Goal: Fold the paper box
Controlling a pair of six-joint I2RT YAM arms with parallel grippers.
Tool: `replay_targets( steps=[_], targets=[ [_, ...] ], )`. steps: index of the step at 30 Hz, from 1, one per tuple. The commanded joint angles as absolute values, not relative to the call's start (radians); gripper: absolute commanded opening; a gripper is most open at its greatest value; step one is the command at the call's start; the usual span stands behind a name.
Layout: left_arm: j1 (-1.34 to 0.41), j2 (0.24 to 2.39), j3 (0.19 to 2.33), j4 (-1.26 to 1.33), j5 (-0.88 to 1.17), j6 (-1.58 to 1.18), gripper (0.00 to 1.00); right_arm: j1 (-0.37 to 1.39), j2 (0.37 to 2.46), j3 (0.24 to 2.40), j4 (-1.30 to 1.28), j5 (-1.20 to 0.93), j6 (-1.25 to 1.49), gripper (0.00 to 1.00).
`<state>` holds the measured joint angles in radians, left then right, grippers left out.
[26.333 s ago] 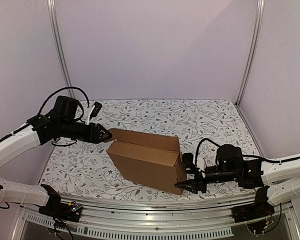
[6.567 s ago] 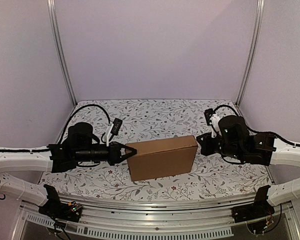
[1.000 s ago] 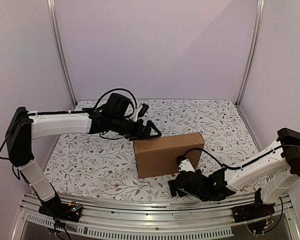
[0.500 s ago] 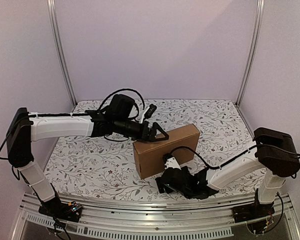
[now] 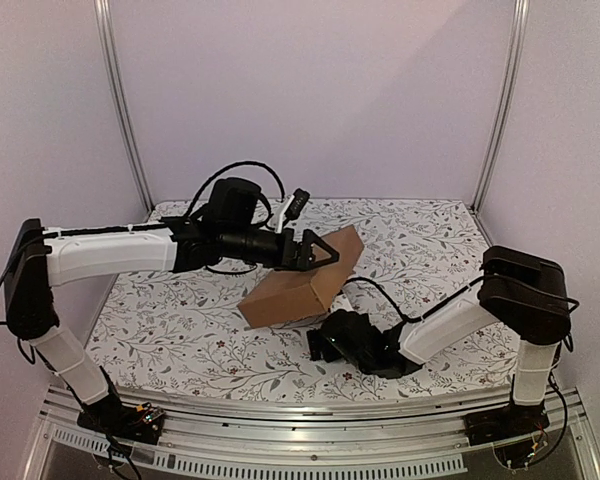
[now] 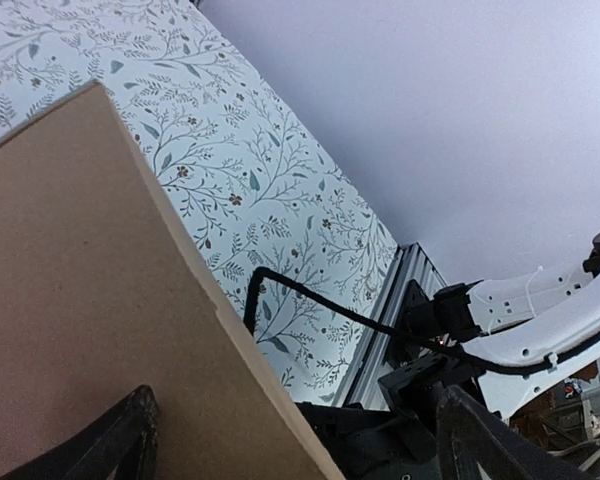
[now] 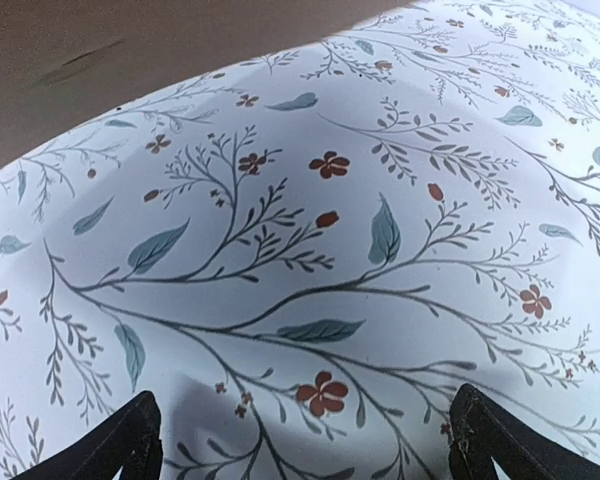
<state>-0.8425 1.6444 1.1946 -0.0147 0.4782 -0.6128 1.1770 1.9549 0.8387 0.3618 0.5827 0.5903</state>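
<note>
The paper box [image 5: 292, 292] is a closed brown cardboard box, tipped on the flowered table with its right end raised and its left end low. My left gripper [image 5: 323, 252] is open at the raised end. In the left wrist view the box [image 6: 80, 300] fills the left side, and its edge runs between the spread fingers of the left gripper [image 6: 300, 445]. My right gripper [image 5: 318, 346] lies low on the cloth just in front of the box. It is open, with only tablecloth inside the right gripper [image 7: 305, 440]. The box's underside [image 7: 130, 50] shows at the top.
The flowered tablecloth [image 5: 180, 330] covers the table. An aluminium rail [image 5: 310, 420] runs along the near edge, and metal posts [image 5: 120, 100] and lilac walls close the sides and back. The right arm's black cable [image 6: 310, 300] crosses the cloth beside the box.
The box has tipped, its right end rising and its left end dropping. The left gripper moved right and up with that end. The right gripper came down to the cloth.
</note>
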Motion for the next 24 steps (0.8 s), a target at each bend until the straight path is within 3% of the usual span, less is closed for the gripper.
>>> replay_targets(
  steps=[1, 14, 24],
  targets=[
    [-0.893, 1.641, 1.157, -0.054, 0.522, -0.625, 0.95, 1.120, 2.030, 0.858, 0.385, 0.457, 0.595, 0.99],
    [-0.894, 1.668, 1.153, -0.067, 0.493, -0.627, 0.95, 1.103, 2.009, 0.818, 0.309, 0.440, 0.612, 0.99],
    [-0.893, 1.635, 1.141, -0.106, 0.464, -0.602, 0.95, 1.098, 1.916, 0.844, 0.046, 0.508, 0.542, 0.99]
  ],
)
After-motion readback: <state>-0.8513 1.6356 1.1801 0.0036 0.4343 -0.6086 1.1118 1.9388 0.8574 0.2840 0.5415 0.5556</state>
